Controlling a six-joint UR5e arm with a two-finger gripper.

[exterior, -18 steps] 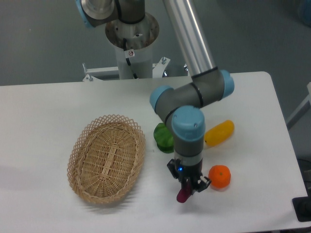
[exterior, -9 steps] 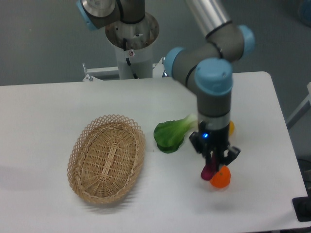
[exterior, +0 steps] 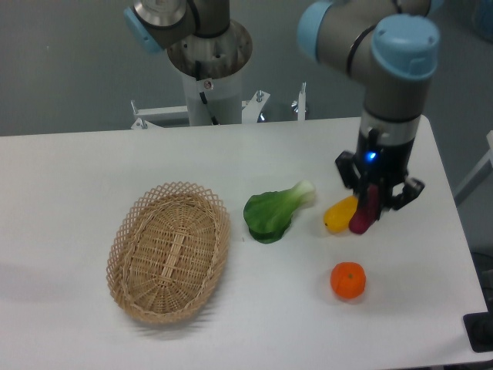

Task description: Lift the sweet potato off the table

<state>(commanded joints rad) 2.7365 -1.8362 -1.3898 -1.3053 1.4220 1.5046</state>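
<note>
Magenta-purple, finger-shaped sweet potato (exterior: 364, 216) hangs pinched in the black two-finger gripper (exterior: 371, 206) above the white table (exterior: 77, 177); firm grip and steady carrying would prevent slipping.

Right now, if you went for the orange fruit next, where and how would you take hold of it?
Probably from straight above, the tool's jaws closing across the widest part of the orange fruit. It is round and sits alone on the table, with open space on every side. The tool is currently shut on the sweet potato.
</note>
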